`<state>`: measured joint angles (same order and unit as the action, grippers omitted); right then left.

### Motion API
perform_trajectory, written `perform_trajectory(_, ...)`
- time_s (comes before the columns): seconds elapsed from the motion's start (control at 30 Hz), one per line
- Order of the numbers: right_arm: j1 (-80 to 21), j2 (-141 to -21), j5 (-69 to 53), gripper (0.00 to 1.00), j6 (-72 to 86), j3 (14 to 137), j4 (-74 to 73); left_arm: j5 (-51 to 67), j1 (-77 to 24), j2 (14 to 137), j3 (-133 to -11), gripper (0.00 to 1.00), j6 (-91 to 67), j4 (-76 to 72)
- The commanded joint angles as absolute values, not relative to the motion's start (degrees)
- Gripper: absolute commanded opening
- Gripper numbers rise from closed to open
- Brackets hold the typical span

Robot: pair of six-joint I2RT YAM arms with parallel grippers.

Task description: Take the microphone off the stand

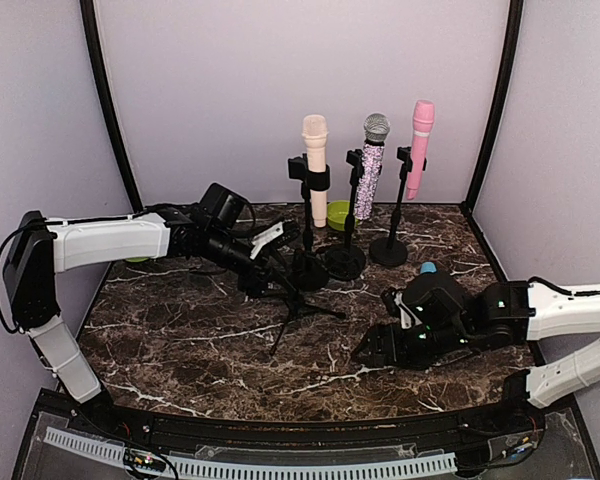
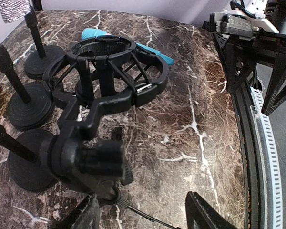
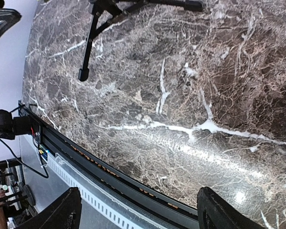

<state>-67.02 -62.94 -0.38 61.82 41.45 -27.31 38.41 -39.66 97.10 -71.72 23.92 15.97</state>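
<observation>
**A:** Where did the mic sit relative to the claws?

**B:** The turquoise-blue microphone (image 2: 93,34) lay flat on the marble surface (image 2: 205,119), just beyond the empty black shock-mount tripod stand (image 2: 105,71). It lay crosswise to the left claw (image 2: 142,202) and nearer the right claw (image 3: 139,195). Both claws were released.

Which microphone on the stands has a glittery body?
The middle microphone, with a grey mesh head; the cream microphone stands left of it, the pink microphone right.
</observation>
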Motion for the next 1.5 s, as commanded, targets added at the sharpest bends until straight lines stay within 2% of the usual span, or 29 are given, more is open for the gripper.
perform_trajectory(0.0, -67.06, -60.24, 3.38, 0.84, 62.75, 42.22, -27.79, 35.34, -39.9, 97.03, -70.98, 0.64, 22.1, 10.73)
perform_trajectory(0.33, -65.86, -60.03, 3.62, 0.82, 61.38, 43.02, -27.02, 37.5, -39.64, 93.3, -66.24, 0.65, 25.17, 12.11)
perform_trajectory(0.47, -65.65, -60.74, 3.28, 0.8, 61.32, 42.7, -25.88, 41.81, -39.65, 94.98, -69.14, 0.61, 24.79, 11.93)
perform_trajectory(0.6, -65.63, -60.37, 3.15, 0.77, 62.05, 41.71, -24.7, 40.92, -39.72, 96.94, -70.98, 0.55, 23.93, 12.03)
perform_trajectory(0.83, -65.48, -58.9, 4.04, 0.75, 62.44, 40.44, -24.17, 40.27, -40.05, 98.35, -70.49, 0.49, 23.38, 10.81)
perform_trajectory(1.03, -65.22, -58.76, 4.34, 0.73, 62.4, 39.85, -23.98, 38.42, -40.99, 99.37, -70.67, 0.37, 22.59, 8.74)
perform_trajectory(1.23, -64.63, -58.46, 4.56, 0.71, 62.06, 39.19, -23.61, 36.73, -40.86, 97.95, -70.41, 0.07, 27.04, 10.48)
perform_trajectory(1.47, -63.89, -59.72, 3.58, 0.7, 61.24, 38.96, -22.28, 34.97, -37.39, 94.15, -68.72, 0.02, 32.41, 15.19)
